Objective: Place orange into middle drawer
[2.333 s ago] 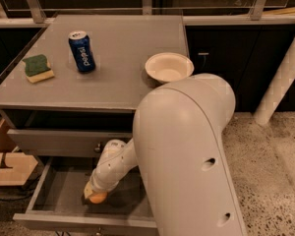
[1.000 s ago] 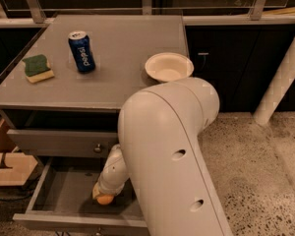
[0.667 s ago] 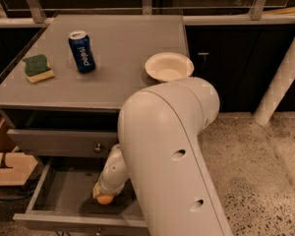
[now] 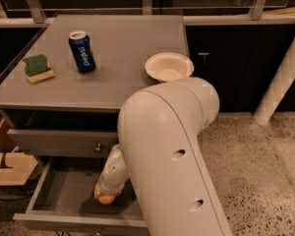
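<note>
The middle drawer (image 4: 59, 193) of the grey cabinet is pulled open, showing a dark grey inside. My gripper (image 4: 105, 193) reaches down into it at the end of the white arm. The orange (image 4: 106, 199) shows just under the gripper, low over the drawer's floor, right of centre. The wrist hides most of the orange and where it touches. The large white arm covers the drawer's right part.
On the cabinet top (image 4: 123, 43) stand a blue soda can (image 4: 82, 51), a green and yellow sponge (image 4: 38, 68) and a white bowl (image 4: 169, 67). The drawer front above (image 4: 59, 142) is shut, with a small knob (image 4: 98, 148). A wooden box (image 4: 7, 166) sits at left on the floor.
The arm has shifted slightly since 2.3 s ago, and the gripper with the orange has sunk a little deeper and to the right in the drawer. Since 1 s ago, nearly nothing has moved.
</note>
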You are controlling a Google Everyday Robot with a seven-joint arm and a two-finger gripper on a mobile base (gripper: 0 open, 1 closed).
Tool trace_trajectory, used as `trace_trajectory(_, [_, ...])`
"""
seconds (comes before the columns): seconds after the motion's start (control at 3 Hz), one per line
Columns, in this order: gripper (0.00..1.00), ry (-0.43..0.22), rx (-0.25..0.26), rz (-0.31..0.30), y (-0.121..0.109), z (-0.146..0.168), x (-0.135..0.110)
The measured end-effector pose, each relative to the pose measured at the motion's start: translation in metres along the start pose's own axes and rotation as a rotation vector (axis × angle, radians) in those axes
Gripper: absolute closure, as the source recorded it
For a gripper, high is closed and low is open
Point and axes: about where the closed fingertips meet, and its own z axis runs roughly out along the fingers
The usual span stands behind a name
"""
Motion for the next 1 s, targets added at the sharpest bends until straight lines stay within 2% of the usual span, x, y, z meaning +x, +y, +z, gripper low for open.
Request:
trace_trajectory(0.33, [0.07, 0.0, 0.0, 0.0, 0.0, 0.0, 0.0])
trace_trajectory(0.67, [0.0, 0.0, 0.0, 0.0, 0.0, 0.0, 0.0])
trace_trajectory(1.0, [0.0, 0.0, 0.0, 0.0, 0.0, 0.0, 0.0])
